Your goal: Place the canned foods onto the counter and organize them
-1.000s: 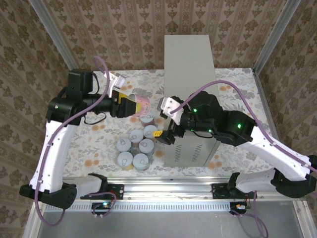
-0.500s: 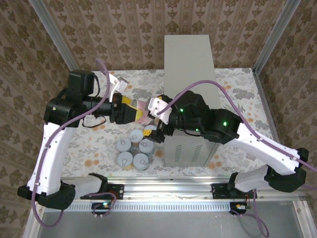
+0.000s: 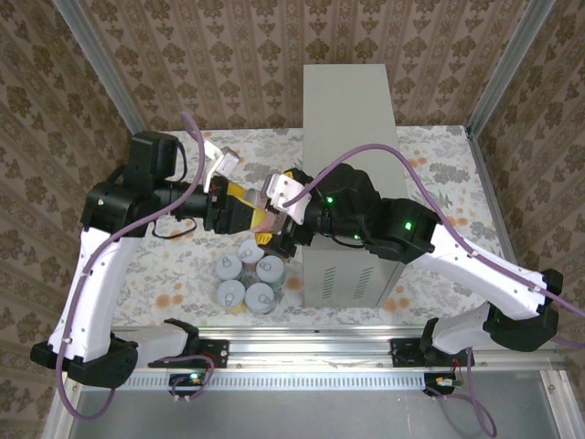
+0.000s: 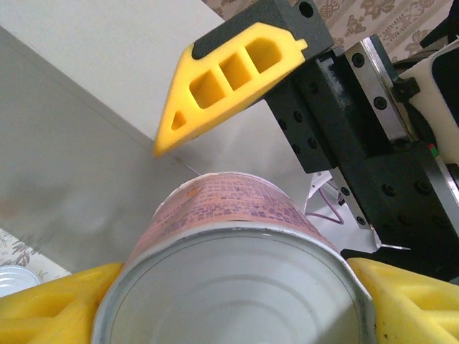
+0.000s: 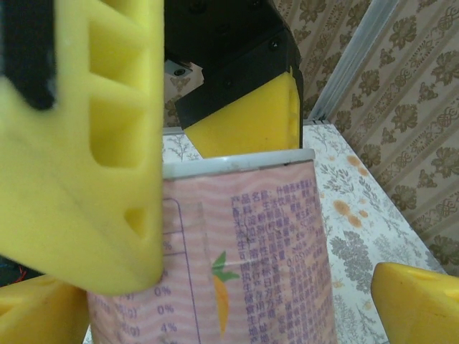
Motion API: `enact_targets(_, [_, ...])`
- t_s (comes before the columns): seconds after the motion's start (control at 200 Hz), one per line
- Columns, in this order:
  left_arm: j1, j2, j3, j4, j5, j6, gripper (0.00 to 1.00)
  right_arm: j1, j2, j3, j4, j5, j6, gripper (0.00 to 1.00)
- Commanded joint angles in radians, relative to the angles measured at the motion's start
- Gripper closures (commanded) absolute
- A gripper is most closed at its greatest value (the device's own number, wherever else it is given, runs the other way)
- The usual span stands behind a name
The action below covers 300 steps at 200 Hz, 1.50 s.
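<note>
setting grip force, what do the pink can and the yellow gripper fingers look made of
The pink can looks like metal: dull silvery end with a rolled rim, printed label around it. The yellow fingers seem matte foam or soft plastic, with moulded hollow cells.

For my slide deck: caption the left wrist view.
Left gripper holds a pink can before the grey box, with a yellow finger of the open right gripper above it.

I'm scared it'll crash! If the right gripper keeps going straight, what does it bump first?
The pink can in the left gripper; it sits between the open jaws of the right gripper.
</note>
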Motion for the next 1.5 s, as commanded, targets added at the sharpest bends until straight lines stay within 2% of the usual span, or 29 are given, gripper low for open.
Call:
enact_targets(0.0, [-0.003, -0.027, 0.047, 0.041, 0.052, 0.004, 0.73, 0.003, 0.035, 0.047, -0.005, 0.009, 0.009, 0.03])
enact_targets(0.35, [-0.003, -0.028, 0.053, 0.056, 0.064, -0.002, 0.72, 0.003, 0.048, 0.068, -0.024, 0.011, 0.021, 0.23])
enact_targets(0.61, [-0.003, -0.055, 0.021, 0.133, 0.098, -0.037, 0.55, -0.004, 0.024, 0.044, 0.04, 0.012, 0.089, 0.31])
enact_targets(0.71, [-0.003, -0.076, -0.013, 0.198, 0.126, -0.069, 0.4, -0.012, -0.019, 0.012, 0.125, -0.008, 0.138, 0.34])
enact_targets(0.74, [-0.003, -0.086, -0.027, 0.224, 0.133, -0.081, 0.31, -0.013, -0.028, 0.0, 0.144, -0.012, 0.152, 0.34])
enact_targets(0.9, [-0.004, -0.143, -0.126, 0.4, 0.168, -0.166, 0.0, -0.029, -0.08, -0.06, 0.246, -0.02, 0.247, 0.35])
enact_targets(1.09, [-0.011, -0.195, -0.238, 0.639, 0.179, -0.286, 0.0, -0.047, -0.15, -0.149, 0.363, -0.03, 0.367, 0.36])
enact_targets(1.25, [-0.018, -0.214, -0.26, 0.705, 0.108, -0.289, 0.0, -0.049, -0.179, -0.186, 0.4, -0.024, 0.419, 0.37])
enact_targets(1.275, [-0.049, -0.216, -0.262, 0.715, 0.098, -0.288, 0.0, -0.049, -0.182, -0.189, 0.403, -0.022, 0.425, 0.37])
enact_targets(1.495, [-0.091, -0.216, -0.286, 0.8, 0.019, -0.304, 0.02, -0.049, -0.195, -0.225, 0.442, -0.034, 0.453, 0.37])
